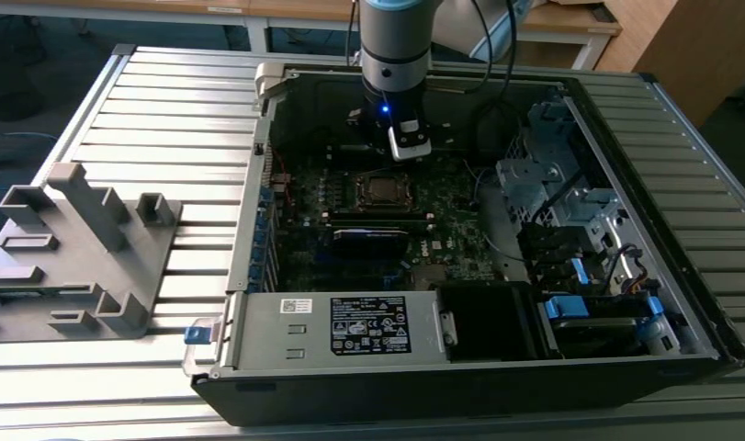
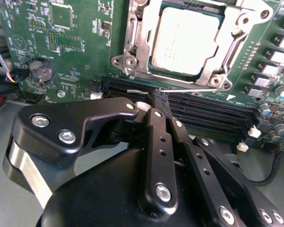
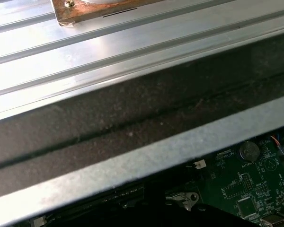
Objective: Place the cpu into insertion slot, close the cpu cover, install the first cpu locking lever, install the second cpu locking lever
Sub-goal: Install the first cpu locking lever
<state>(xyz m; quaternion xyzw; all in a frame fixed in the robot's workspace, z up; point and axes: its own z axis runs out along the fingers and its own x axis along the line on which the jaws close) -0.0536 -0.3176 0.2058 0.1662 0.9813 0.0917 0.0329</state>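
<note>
The open computer case (image 1: 242, 241) lies on its side on a slatted metal table (image 1: 163, 110). The arm reaches down into it, and the gripper (image 1: 408, 147) hangs just above the circuit board, close beside the slot (image 1: 357, 189).

The chip (image 2: 187, 40) sits flat in the slot with its dull metal top facing up. It is square, so it has no long axis, and its edges run parallel to the frame around it. The cover (image 2: 138, 42) lies down over the chip's border, and the metal top shows through its window.

A thin silvery rod (image 2: 191, 89) lies along the side of the slot nearest the gripper. Its length runs parallel to the long black memory slots (image 2: 213, 111) just beside it.

In the second wrist view the gripper's (image 2: 158, 99) black fingers (image 2: 155, 116) are drawn close together, with their tips right at that rod and the first memory slot. I cannot tell whether they pinch the rod or merely touch it.

A coin battery (image 2: 41, 70) sits on the green board (image 2: 75, 42), well away from the slot.

In the exterior view a grey box with a white label (image 1: 366, 326) fills the near end of the case. A grey plastic stand (image 1: 84, 243) rests on the table at the exterior view's left.
</note>
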